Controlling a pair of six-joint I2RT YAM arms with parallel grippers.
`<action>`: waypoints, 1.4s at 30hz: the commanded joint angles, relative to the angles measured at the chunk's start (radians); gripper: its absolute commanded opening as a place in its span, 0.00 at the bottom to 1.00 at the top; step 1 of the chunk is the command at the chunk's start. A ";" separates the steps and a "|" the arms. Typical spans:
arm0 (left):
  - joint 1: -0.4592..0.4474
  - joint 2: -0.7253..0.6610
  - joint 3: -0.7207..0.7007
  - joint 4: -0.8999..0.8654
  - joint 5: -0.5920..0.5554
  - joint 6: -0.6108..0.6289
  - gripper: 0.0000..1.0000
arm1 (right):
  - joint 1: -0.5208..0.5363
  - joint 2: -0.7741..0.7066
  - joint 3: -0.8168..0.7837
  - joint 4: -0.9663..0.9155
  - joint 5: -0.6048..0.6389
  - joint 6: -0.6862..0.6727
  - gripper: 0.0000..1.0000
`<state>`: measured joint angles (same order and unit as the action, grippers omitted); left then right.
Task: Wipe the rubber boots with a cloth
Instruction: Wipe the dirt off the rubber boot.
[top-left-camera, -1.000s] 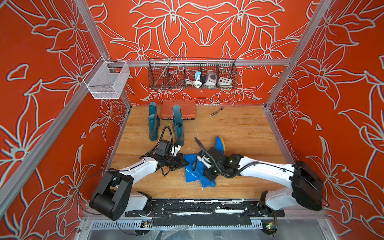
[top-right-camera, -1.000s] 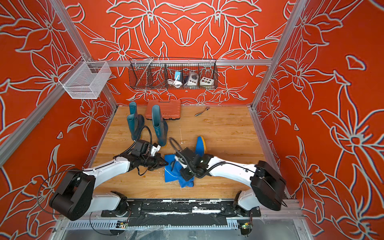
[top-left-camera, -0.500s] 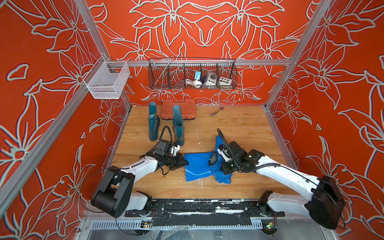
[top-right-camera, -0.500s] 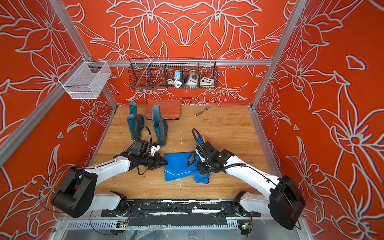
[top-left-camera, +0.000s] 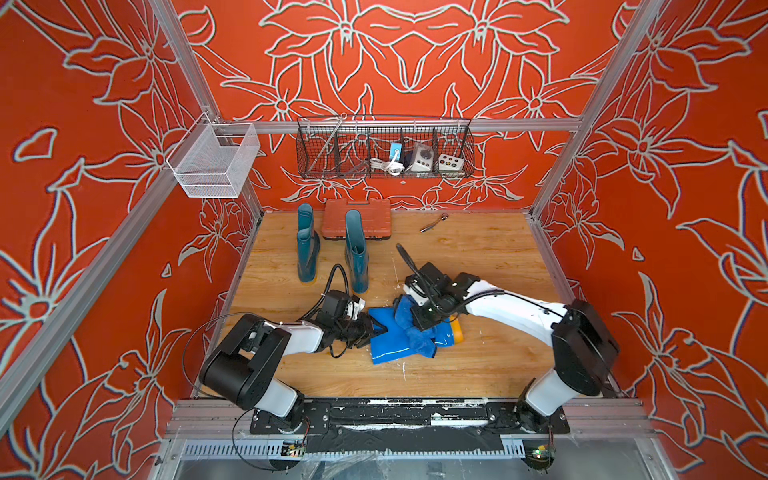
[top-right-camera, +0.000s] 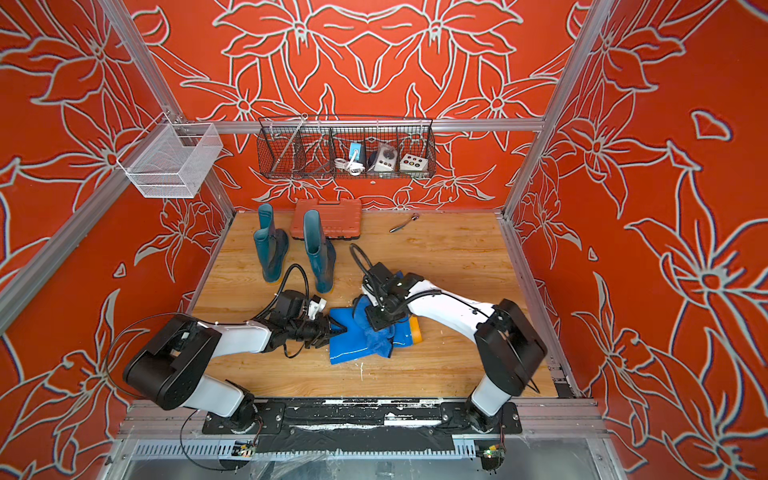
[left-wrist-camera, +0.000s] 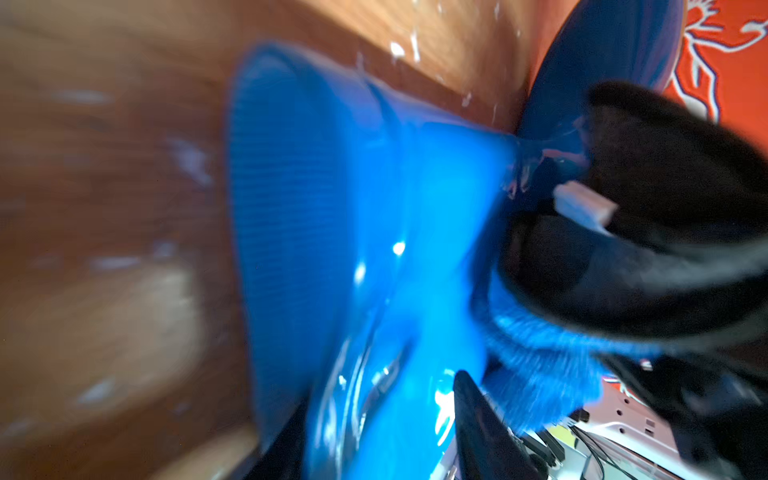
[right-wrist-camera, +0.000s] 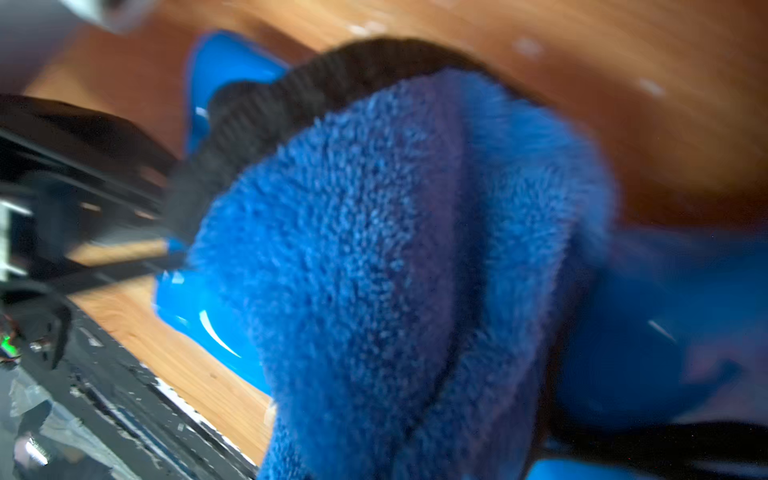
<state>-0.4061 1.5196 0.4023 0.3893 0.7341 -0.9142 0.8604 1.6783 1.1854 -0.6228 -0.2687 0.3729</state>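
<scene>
Because the bright blue boot (top-left-camera: 386, 347) lies on its side near the middle of the worktop's (top-left-camera: 478, 257) front edge, its glossy shaft faces up and is open to wiping. The yellow-orange sole points toward the right edge and the shaft mouth toward the left edge.

The right gripper (top-left-camera: 420, 322) bears down on the boot from above. Its jaws are closed tight on the cloth (top-left-camera: 419, 338), which bunches beneath them and drapes across the shaft.

The left gripper (top-left-camera: 376, 330) lies low at the shaft mouth, probably to steady the boot against the wiping stroke. Its jaws stand parted in a V about the rim. The blurred wrist view does not show whether either finger presses the rubber.

The two dark teal boots (top-left-camera: 307, 249) stand upright near the back left corner, in front of the orange case (top-left-camera: 357, 218), well apart from both sets of jaws.
</scene>
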 joint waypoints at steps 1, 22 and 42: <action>-0.047 0.055 -0.003 0.112 -0.042 -0.070 0.43 | 0.019 0.054 0.064 0.045 -0.038 -0.026 0.00; -0.040 -0.204 0.177 -0.413 -0.097 0.284 0.00 | -0.083 0.134 0.176 -0.134 0.050 -0.132 0.00; -0.040 -0.393 0.182 -0.565 -0.140 0.349 0.00 | -0.081 0.019 0.107 -0.146 0.041 -0.027 0.00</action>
<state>-0.4469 1.1507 0.5842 -0.1635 0.6083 -0.5648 0.7208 1.7737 1.3731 -0.7570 -0.1986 0.2699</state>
